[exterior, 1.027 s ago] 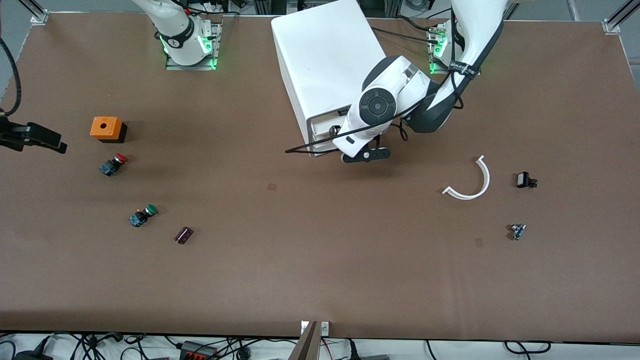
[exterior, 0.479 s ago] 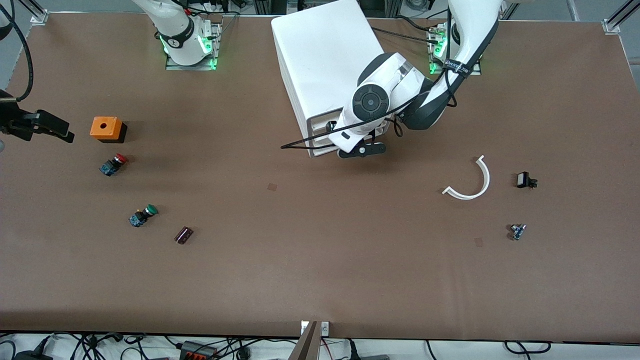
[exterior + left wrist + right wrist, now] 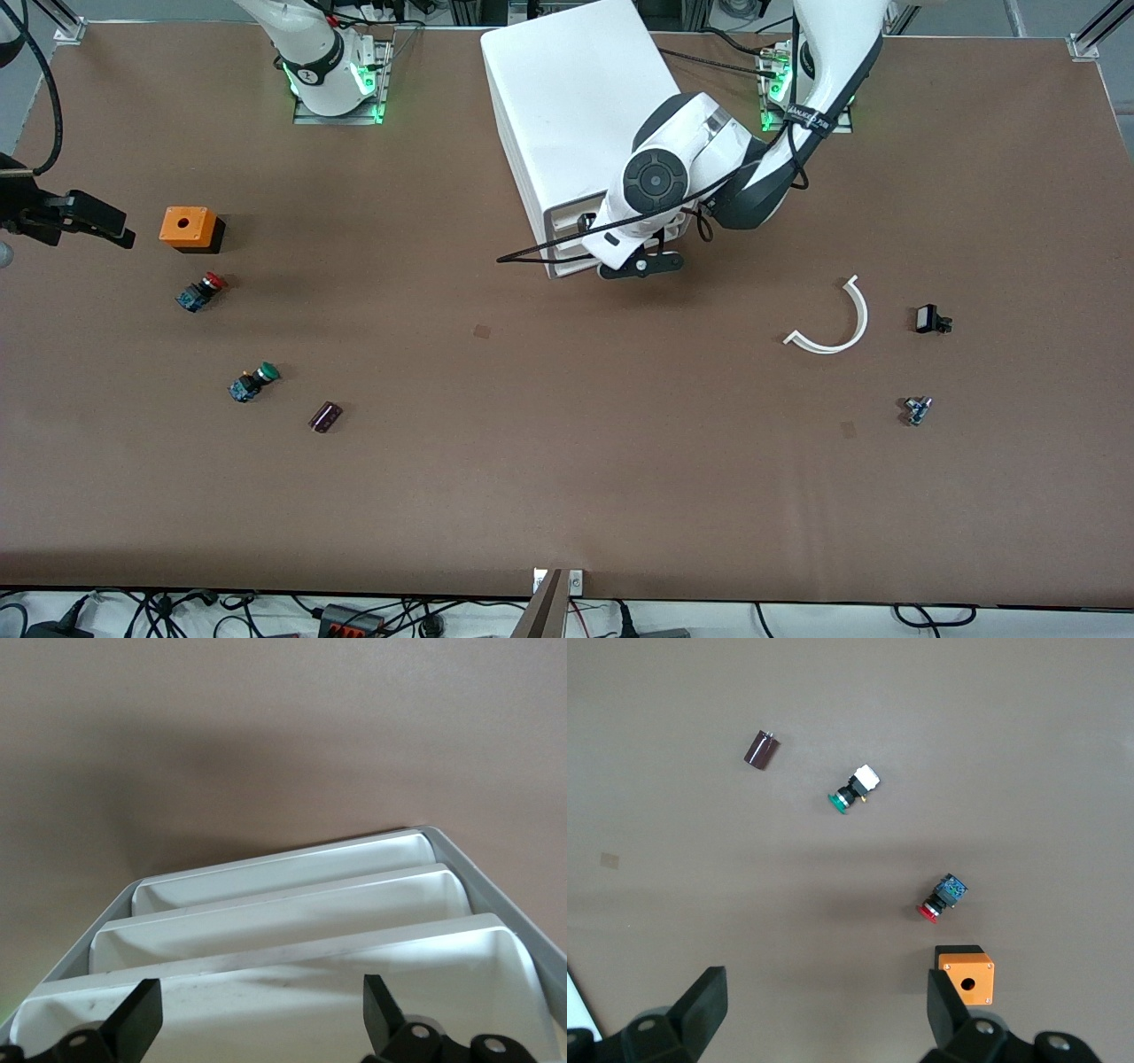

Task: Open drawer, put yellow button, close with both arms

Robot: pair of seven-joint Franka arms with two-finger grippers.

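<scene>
I count three drawers (image 3: 292,930) in the cabinet (image 3: 580,115), fronts facing the front camera, long axes crosswise. My left gripper (image 3: 257,1023) hangs wide open, empty, at the fronts. My right gripper (image 3: 824,1014), open and empty, waits over the orange box (image 3: 966,974). Yellow button: unseen.

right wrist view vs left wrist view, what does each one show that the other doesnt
Only the right wrist view shows the loose parts on the table: the red button, the green button, the orange box and a small dark cylinder, with the right claw open above them. Only the left wrist view shows the cabinet's three white drawer fronts stacked together, with the left claw open at the topmost one. Both share the bare brown table. Neither shows a yellow button.
</scene>
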